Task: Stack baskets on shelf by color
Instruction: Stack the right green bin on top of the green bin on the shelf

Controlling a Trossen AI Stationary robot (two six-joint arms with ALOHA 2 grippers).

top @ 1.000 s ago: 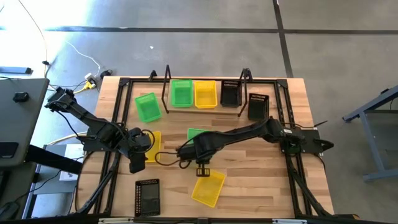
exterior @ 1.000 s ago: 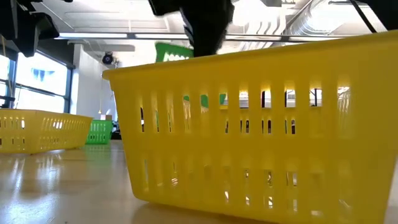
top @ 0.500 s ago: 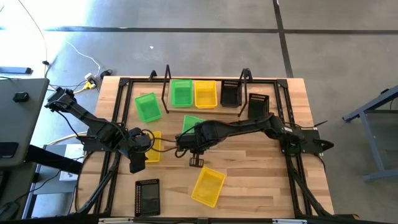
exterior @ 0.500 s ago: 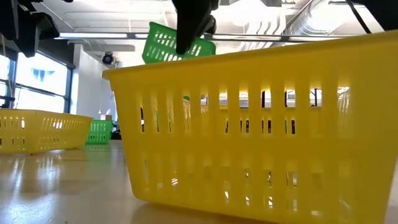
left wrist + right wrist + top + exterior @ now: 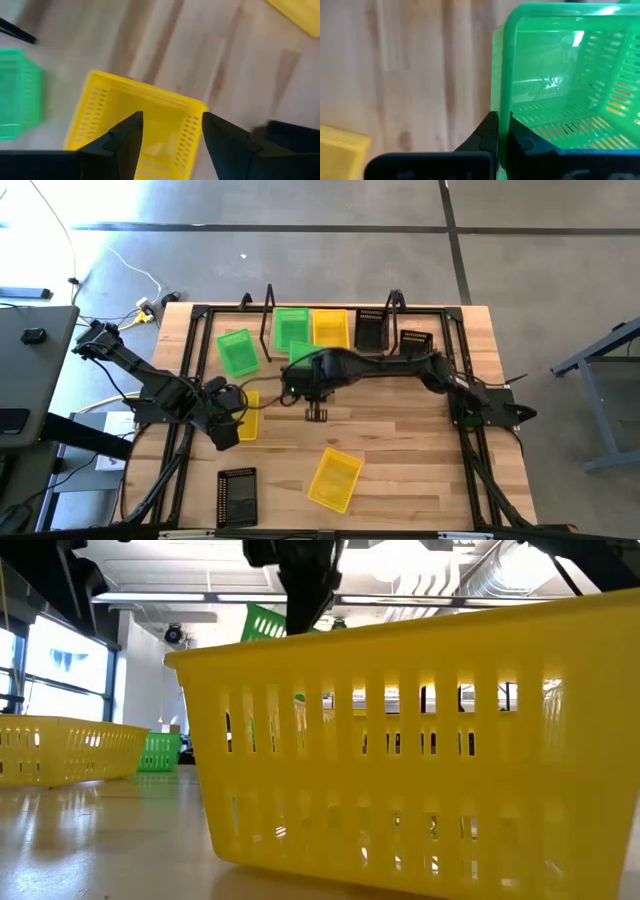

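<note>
On the table (image 5: 400, 440), the shelf (image 5: 330, 348) carries one green, one yellow and one black basket. My right gripper (image 5: 501, 131) pinches the wall of a green basket (image 5: 560, 75), lifted in front of the shelf. My left gripper (image 5: 170, 135) hangs part open over a yellow basket (image 5: 145, 125) lying on the wood.

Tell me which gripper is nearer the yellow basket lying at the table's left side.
Left. The left gripper hangs open right over that yellow basket. The right gripper is off toward the shelf, shut on a green basket.
</note>
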